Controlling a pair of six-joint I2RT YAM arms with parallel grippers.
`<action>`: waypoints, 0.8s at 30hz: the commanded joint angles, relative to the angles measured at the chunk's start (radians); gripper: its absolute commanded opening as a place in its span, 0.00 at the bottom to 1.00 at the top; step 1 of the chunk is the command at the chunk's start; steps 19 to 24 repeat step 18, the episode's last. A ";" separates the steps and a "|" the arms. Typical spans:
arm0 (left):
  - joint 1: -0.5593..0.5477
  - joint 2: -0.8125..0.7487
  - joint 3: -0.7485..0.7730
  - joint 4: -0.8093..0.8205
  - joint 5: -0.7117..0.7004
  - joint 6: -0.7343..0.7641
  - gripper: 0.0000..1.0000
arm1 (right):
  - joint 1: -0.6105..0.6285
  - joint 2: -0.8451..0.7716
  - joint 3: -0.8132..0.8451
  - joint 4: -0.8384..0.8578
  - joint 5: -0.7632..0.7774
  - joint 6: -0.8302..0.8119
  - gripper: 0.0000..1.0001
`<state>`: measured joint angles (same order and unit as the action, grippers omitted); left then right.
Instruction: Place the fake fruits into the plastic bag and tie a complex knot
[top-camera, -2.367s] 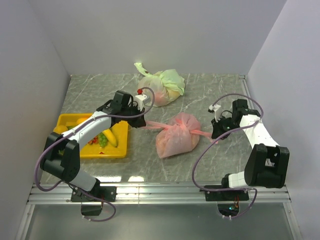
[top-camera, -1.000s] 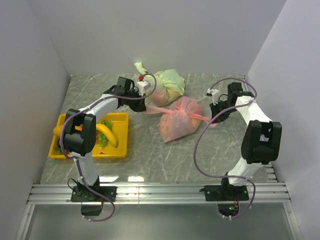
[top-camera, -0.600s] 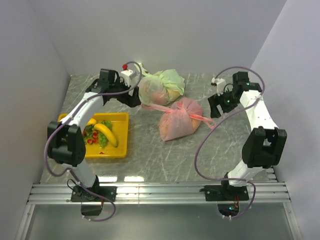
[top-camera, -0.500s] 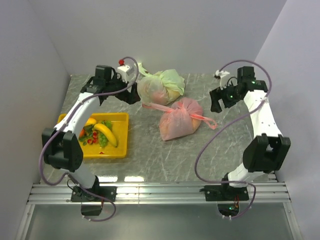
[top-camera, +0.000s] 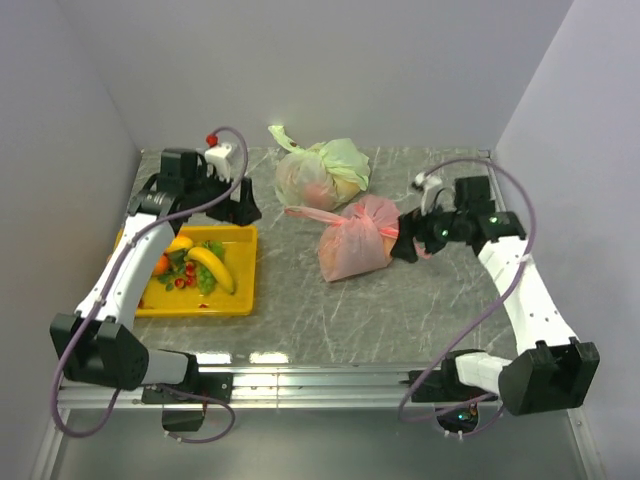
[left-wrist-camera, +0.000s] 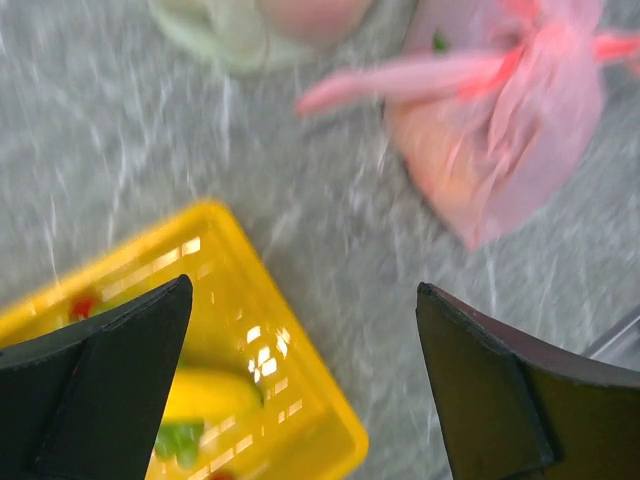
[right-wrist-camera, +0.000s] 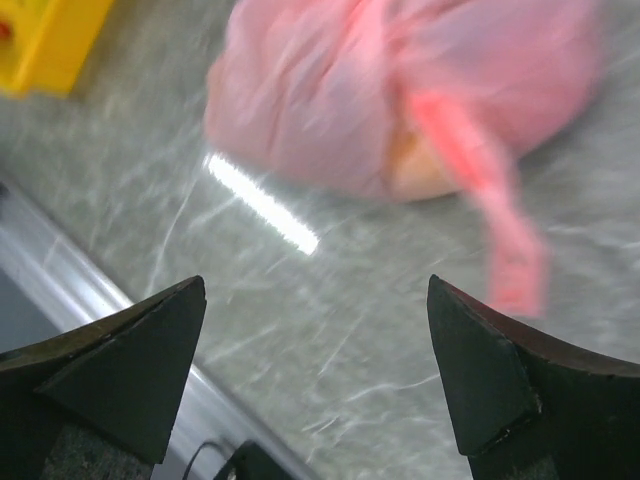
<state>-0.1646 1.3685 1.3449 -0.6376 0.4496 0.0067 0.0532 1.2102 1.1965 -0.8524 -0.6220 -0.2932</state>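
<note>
The pink plastic bag (top-camera: 355, 248) lies knotted and bulging in the middle of the table, one handle end (top-camera: 300, 213) sticking out to the left and one to the right. It also shows, blurred, in the left wrist view (left-wrist-camera: 510, 150) and the right wrist view (right-wrist-camera: 400, 90). Fake fruits lie in the yellow tray (top-camera: 232, 300): a banana (top-camera: 210, 268), green grapes (top-camera: 205, 282), small red ones (top-camera: 183, 282) and an orange one (top-camera: 162, 263). My left gripper (top-camera: 245, 207) (left-wrist-camera: 302, 290) hangs open over the tray's far right corner. My right gripper (top-camera: 405, 247) (right-wrist-camera: 315, 285) is open beside the bag's right handle (right-wrist-camera: 490, 200).
A pale green-and-white knotted bag (top-camera: 325, 175) lies just behind the pink one, close to it. Walls close in the table at the back and on both sides. A metal rail (top-camera: 320, 385) runs along the near edge.
Both grippers have opened and let go of the pink bag's handle ends. The left arm has swung left toward the tray. The right arm rose by the bag's right side.
</note>
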 joint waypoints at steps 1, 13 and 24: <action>-0.003 -0.110 -0.114 -0.054 -0.054 0.019 0.99 | 0.091 -0.073 -0.122 0.052 0.056 -0.032 0.98; -0.015 -0.321 -0.375 -0.089 -0.147 0.038 0.99 | 0.226 -0.163 -0.285 0.089 0.130 -0.087 1.00; -0.015 -0.344 -0.366 -0.074 -0.150 0.007 1.00 | 0.232 -0.175 -0.275 0.079 0.117 -0.083 1.00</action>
